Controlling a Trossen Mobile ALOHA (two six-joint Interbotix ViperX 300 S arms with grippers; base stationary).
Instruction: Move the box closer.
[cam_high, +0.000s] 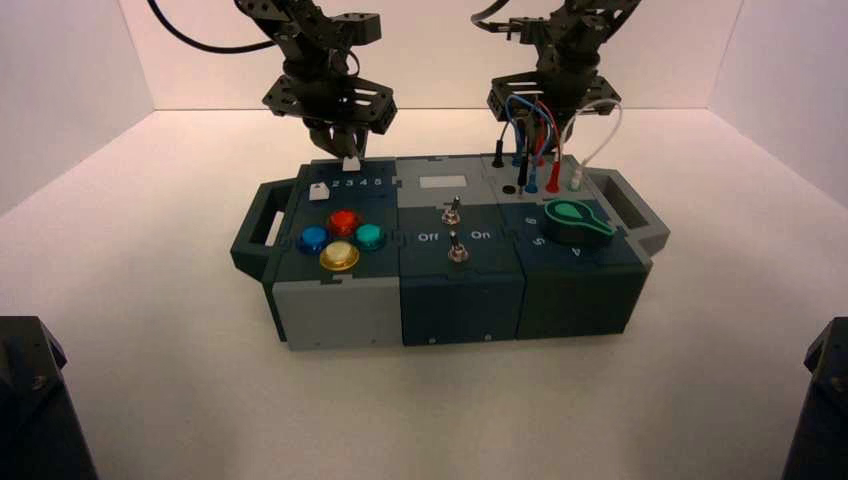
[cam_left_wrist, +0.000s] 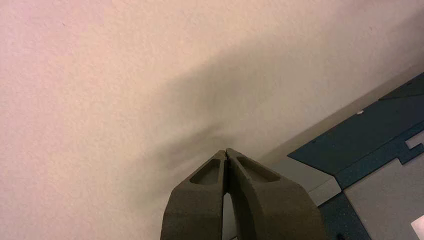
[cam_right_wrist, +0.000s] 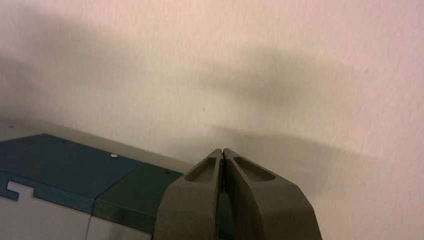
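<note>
The box (cam_high: 460, 290) stands in the middle of the white table, with a handle at each end. Its top carries coloured buttons (cam_high: 343, 222), two toggle switches (cam_high: 452, 211), a green knob (cam_high: 572, 220) and plugged-in wires (cam_high: 535, 140). My left gripper (cam_high: 338, 140) hangs at the box's far edge behind the button side. In the left wrist view it (cam_left_wrist: 226, 150) is shut and empty, with a corner of the box (cam_left_wrist: 370, 135) beside it. My right gripper (cam_high: 565, 125) sits behind the wires. It (cam_right_wrist: 221, 150) is shut too, just past the box's back edge (cam_right_wrist: 60, 165).
White walls close the table at the back and both sides. Dark arm bases (cam_high: 30, 400) (cam_high: 822, 400) fill the near corners. A black cable (cam_high: 200, 40) hangs behind the left arm. Bare white table (cam_high: 440, 410) lies in front of the box.
</note>
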